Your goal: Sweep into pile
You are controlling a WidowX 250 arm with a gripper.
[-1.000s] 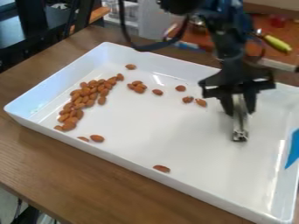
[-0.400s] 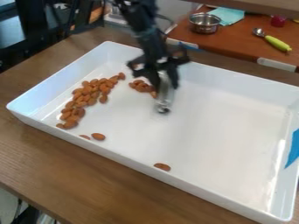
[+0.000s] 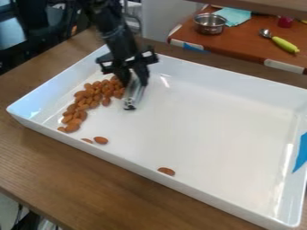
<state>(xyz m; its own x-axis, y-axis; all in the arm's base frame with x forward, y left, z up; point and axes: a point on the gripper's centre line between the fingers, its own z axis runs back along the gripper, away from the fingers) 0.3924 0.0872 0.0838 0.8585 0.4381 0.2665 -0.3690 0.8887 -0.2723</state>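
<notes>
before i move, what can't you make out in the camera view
- Camera view: almonds at the pile's far end, partly behind the gripper; no sure count.
- Camera view: my metal finger, upper end hidden by the gripper.
- Camera view: blue patch, cut off by the right edge.
- Camera view: leftmost stray almond, partly behind the near rim.

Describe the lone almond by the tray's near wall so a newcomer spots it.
On the wooden table sits a white tray. Halfway along its near wall lies one almond, by itself; the nearest others are a pair farther left, then the pile.
</notes>
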